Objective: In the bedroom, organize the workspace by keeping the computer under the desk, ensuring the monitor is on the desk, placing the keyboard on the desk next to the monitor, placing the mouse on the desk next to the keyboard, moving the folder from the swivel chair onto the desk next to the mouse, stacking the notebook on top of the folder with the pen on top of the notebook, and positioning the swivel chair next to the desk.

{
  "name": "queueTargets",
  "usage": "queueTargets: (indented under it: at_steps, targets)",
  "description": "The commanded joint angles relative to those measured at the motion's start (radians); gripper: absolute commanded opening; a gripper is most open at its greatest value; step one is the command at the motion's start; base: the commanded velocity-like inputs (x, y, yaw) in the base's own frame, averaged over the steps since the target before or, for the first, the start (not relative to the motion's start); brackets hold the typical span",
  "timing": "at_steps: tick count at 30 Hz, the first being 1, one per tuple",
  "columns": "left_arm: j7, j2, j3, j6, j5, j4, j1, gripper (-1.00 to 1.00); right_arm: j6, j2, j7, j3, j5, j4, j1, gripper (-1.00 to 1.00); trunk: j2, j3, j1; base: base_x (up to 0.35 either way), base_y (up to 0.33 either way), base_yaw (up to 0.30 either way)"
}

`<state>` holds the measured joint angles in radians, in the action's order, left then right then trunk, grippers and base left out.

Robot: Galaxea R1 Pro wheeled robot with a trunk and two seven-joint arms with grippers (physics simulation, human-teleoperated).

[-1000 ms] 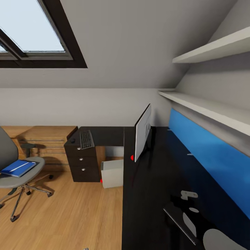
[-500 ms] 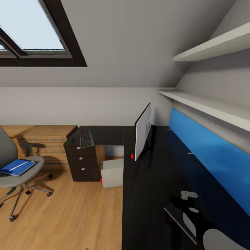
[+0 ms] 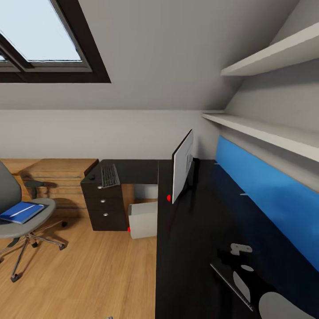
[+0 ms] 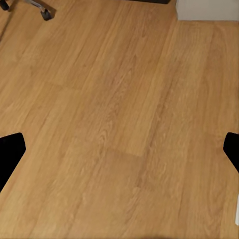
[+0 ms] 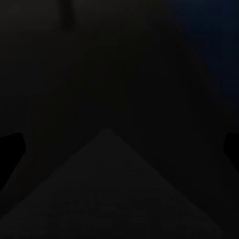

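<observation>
Head view: the desk [image 3: 195, 248] is seen with its glossy black top running along the blue wall panel [image 3: 266, 195]; the monitor [image 3: 181, 173] is stood edge-on upon it. The keyboard [image 3: 109, 175] and the mouse [image 3: 92, 178] are laid on the far wing above the drawers. The computer [image 3: 142, 219] is placed on the floor under the desk. The folder [image 3: 21, 212], with a thin pale stick lying on it, is rested on the swivel chair [image 3: 17, 217]. In the left wrist view, the left gripper [image 4: 119, 149] is held wide apart over the wood floor [image 4: 114, 124]. The right gripper's [image 5: 119, 149] state cannot be told in the dark right wrist view.
</observation>
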<state>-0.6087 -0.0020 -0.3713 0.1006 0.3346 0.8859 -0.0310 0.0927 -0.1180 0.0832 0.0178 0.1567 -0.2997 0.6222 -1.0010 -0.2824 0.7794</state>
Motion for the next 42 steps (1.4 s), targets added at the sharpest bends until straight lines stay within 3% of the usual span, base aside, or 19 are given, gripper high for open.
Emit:
queueTargets:
  at_steps: [1,32,42]
  targets:
    - [-0.004,0.001,-0.003,0.008,0.011,0.001,0.000,1.00,0.004,0.000,0.001,0.002,0.009,0.001,0.001,1.00,-0.008,-0.004,0.004,0.000,0.000,0.000]
    - [-0.005,0.001,-0.003,0.008,0.011,0.001,0.000,1.00,0.002,0.000,0.001,0.002,0.009,-0.001,0.001,1.00,-0.225,-0.101,0.123,0.000,0.000,0.000]
    - [-0.002,0.001,-0.002,0.008,0.011,-0.001,0.000,1.00,0.004,0.000,0.002,0.002,0.007,-0.001,0.001,1.00,-0.225,-0.101,0.123,0.000,0.000,0.000]
